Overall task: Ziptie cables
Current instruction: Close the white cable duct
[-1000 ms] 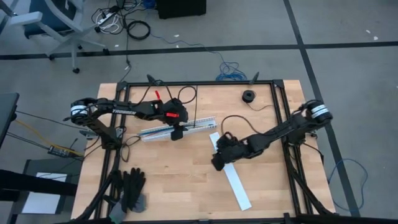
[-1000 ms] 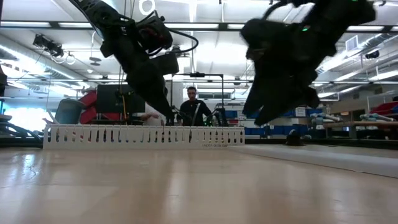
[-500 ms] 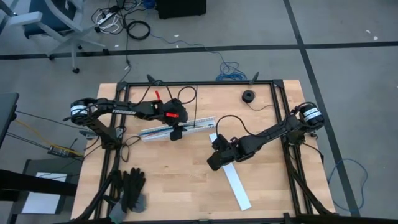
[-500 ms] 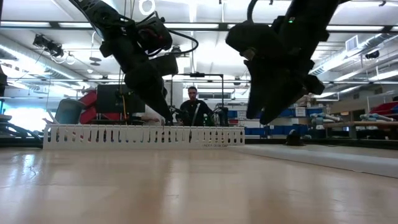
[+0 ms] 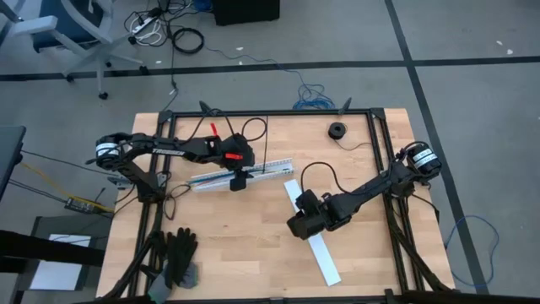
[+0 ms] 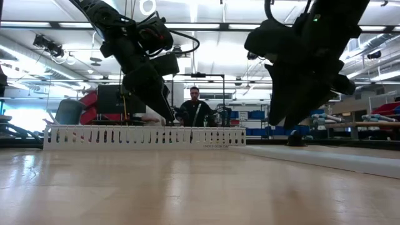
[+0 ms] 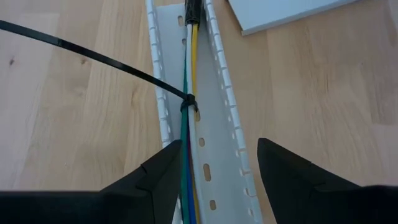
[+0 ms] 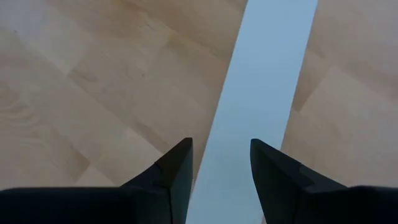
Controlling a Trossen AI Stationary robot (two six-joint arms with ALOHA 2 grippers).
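Observation:
The cables (image 7: 189,62), yellow, green, blue and white, lie as one bundle inside the white slotted channel (image 5: 270,168), with a dark plug end (image 7: 191,11) farther along. A black zip tie (image 7: 188,102) circles the bundle, and its long tail (image 7: 74,50) sticks out over the wood. My left gripper (image 7: 217,149) stands open just over the channel (image 6: 144,135), slanting down, one finger above the cables and the other outside the wall. My right gripper (image 8: 221,146) hangs open above a flat white strip (image 8: 267,81) near the table's middle right (image 5: 295,228).
The white strip (image 5: 325,257) runs from the channel's right end toward the near edge. Black gloves (image 5: 177,253) lie at the near left. A black roll (image 5: 338,130) sits at the far right. A black frame (image 5: 371,114) rims the table. A person (image 6: 195,109) is behind it.
My right gripper has swung first a little toward the table's left, then back toward the right and near edge along the white strip, and its wrist has turned. It stays above the wood.

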